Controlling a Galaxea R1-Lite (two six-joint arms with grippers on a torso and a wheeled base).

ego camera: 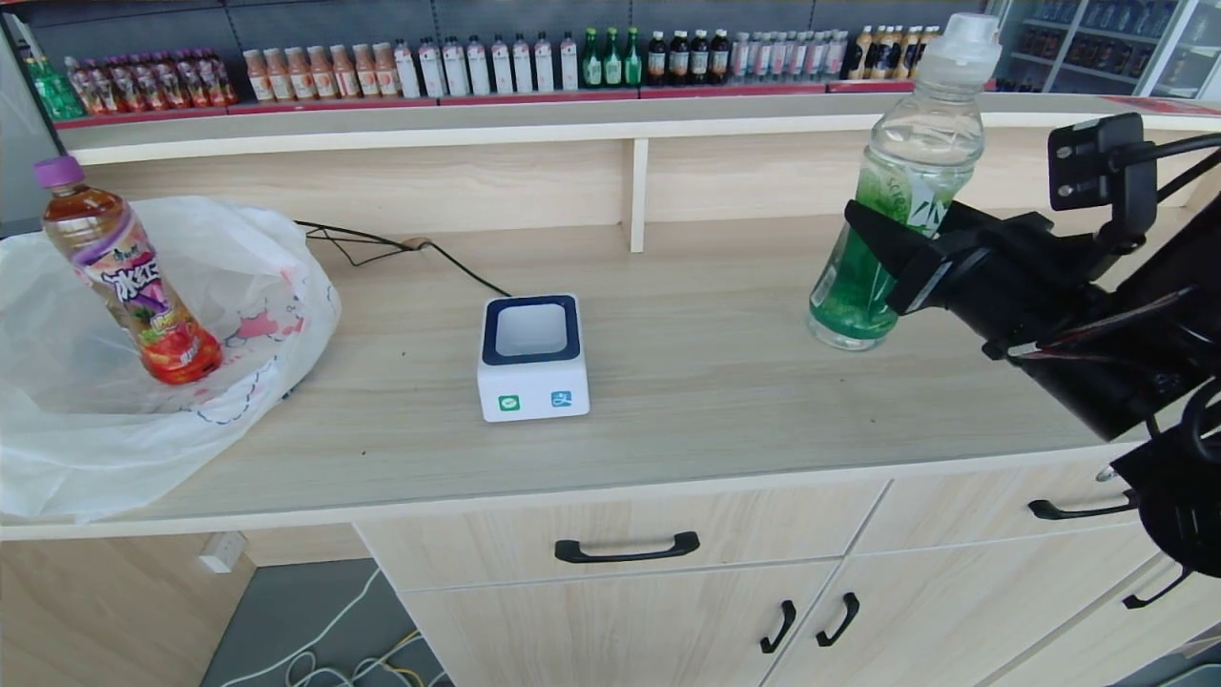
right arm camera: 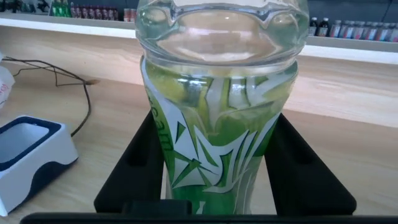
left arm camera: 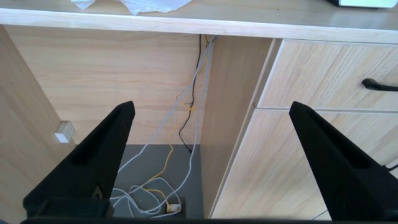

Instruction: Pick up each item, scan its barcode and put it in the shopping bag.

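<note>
Countertop (ego camera: 715, 382) shows one green bottle (ego camera: 906, 162), one red bottle (ego camera: 134, 277), one scanner (ego camera: 531, 358).

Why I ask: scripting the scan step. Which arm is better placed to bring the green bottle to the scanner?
Right. The right gripper is shut on the green bottle; the left gripper is open by the counter's front edge.

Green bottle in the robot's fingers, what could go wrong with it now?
The green bottle is tall and gripped low by the right fingers, so it might tip or slip. It could bump the scanner when passing. A red bottle leans in the floppy shopping bag and might get knocked.
</note>
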